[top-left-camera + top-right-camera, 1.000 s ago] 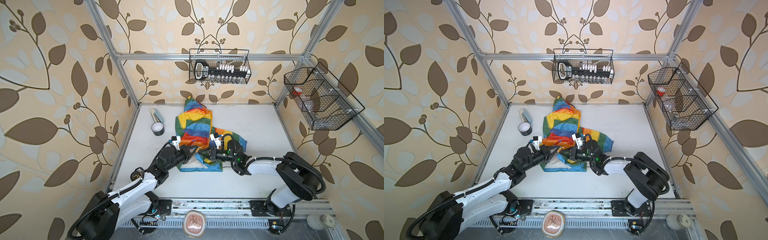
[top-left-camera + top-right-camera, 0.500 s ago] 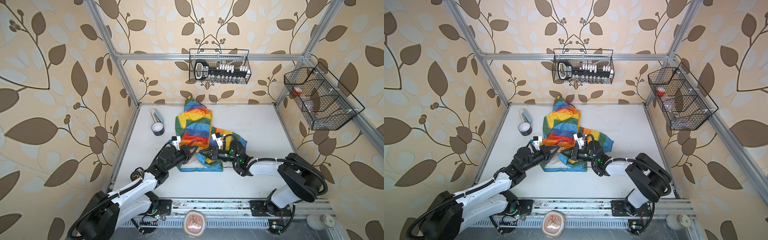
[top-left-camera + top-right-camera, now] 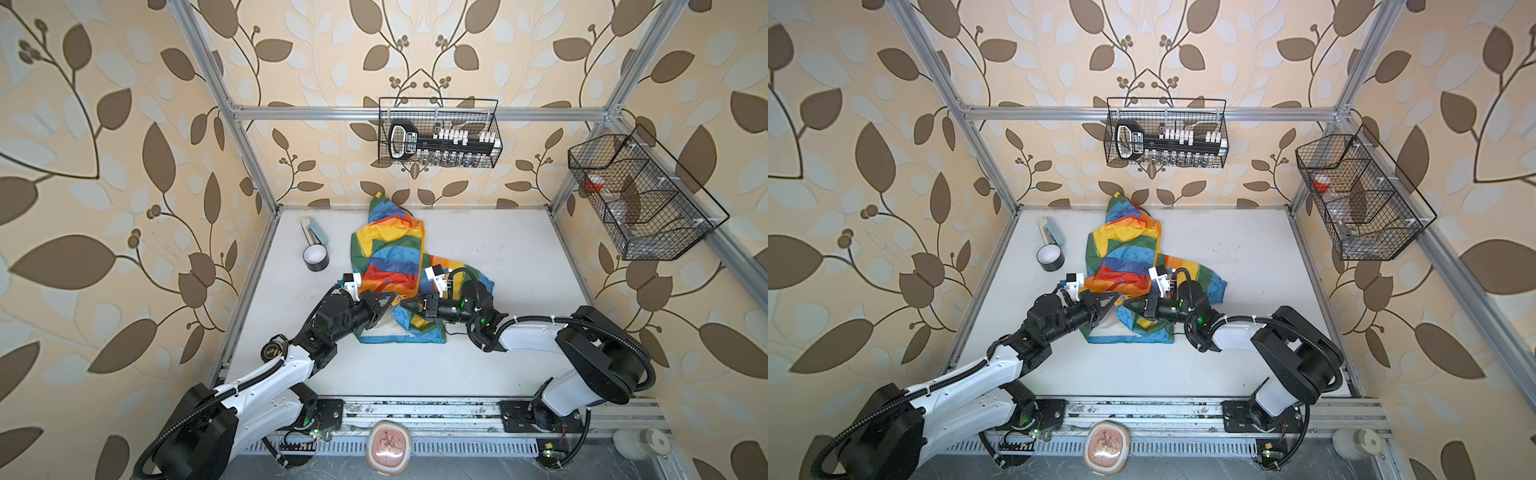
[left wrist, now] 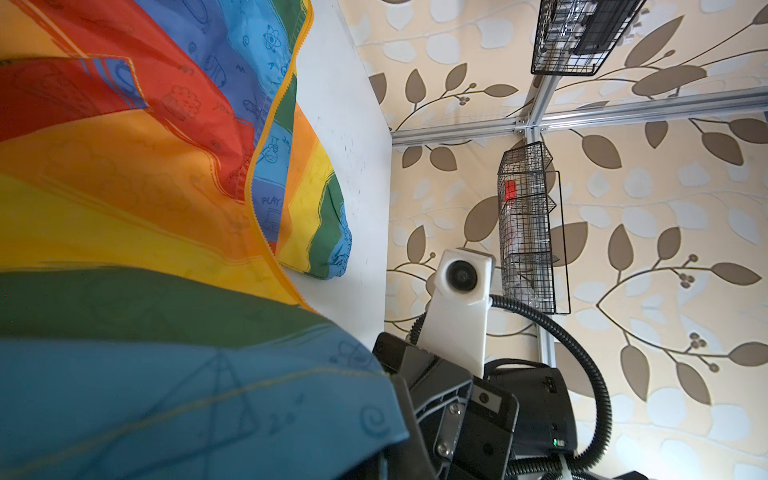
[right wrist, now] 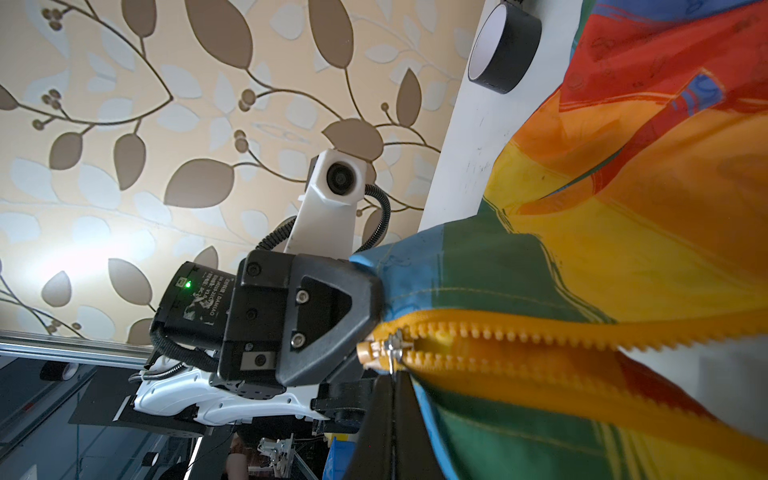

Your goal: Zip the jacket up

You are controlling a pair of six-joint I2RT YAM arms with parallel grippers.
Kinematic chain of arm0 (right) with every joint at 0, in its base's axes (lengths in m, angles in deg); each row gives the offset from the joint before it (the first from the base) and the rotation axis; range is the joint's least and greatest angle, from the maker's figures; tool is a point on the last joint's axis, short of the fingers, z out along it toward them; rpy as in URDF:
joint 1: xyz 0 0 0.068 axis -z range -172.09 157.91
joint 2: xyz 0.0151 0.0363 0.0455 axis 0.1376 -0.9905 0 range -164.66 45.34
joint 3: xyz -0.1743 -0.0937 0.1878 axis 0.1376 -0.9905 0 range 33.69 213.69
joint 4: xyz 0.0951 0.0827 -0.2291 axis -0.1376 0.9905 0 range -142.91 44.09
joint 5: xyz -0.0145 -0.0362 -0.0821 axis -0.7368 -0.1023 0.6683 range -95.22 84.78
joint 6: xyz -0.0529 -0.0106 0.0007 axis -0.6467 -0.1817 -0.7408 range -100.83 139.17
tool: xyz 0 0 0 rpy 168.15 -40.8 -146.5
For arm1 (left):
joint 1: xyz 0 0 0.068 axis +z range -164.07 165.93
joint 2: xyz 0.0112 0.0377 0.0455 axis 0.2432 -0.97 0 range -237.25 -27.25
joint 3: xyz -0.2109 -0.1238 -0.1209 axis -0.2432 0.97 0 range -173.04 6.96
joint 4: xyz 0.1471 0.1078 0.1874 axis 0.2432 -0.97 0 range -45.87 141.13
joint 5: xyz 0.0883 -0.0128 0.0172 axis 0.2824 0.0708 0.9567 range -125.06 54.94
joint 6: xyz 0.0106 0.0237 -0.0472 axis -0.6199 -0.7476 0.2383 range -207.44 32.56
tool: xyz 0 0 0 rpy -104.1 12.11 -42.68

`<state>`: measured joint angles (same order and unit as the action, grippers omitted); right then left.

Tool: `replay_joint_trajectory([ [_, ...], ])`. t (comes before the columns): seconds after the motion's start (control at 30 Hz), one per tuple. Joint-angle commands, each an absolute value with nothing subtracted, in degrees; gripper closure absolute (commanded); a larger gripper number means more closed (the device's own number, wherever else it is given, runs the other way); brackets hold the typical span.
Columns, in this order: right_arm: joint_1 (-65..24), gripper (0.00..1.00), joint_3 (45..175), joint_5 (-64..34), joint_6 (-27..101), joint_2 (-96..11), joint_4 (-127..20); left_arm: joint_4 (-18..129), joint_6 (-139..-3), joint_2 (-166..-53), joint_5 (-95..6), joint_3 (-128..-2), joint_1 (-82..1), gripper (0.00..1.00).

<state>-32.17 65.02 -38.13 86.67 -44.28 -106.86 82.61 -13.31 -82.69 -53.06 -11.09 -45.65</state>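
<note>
I see the jacket (image 3: 390, 257) crumpled on the white bench (image 3: 519, 266) at the centre of the frame in both top views, one end up against the back wall and its blue hem toward the lower middle. My left tool (image 3: 390, 299) comes in from the lower left and is clenched on the blue hem corner. The right wrist view shows that grip just beside the bottom end of the orange zipper (image 5: 519, 336). My right tool (image 3: 405, 302) reaches in from the right, its tip almost meeting the left one, and it is clenched too. In the right wrist view the small metal pull tab (image 5: 392, 353) of the slider runs down into its closed tips, so I read it as pinching the tab. The slider sits at the very bottom of the zipper, and the two rows of teeth spread apart beyond it. A black tape roll (image 3: 316, 259) stands on the bench left of the jacket, apart from it.
</note>
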Motion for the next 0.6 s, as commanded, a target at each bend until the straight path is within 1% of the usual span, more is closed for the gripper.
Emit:
replay_joint_trajectory([
  [0.0, -31.0, 1.0, 64.4, -37.5, 86.6, -42.7, -105.9, 85.0, -13.2, -80.8, -54.8, -11.6, -46.1, 1.0],
  [0.57, -29.0, 1.0, 65.7, -36.7, 79.3, -38.7, -93.5, 83.7, -13.5, -79.8, -55.6, -11.4, -46.2, 1.0],
])
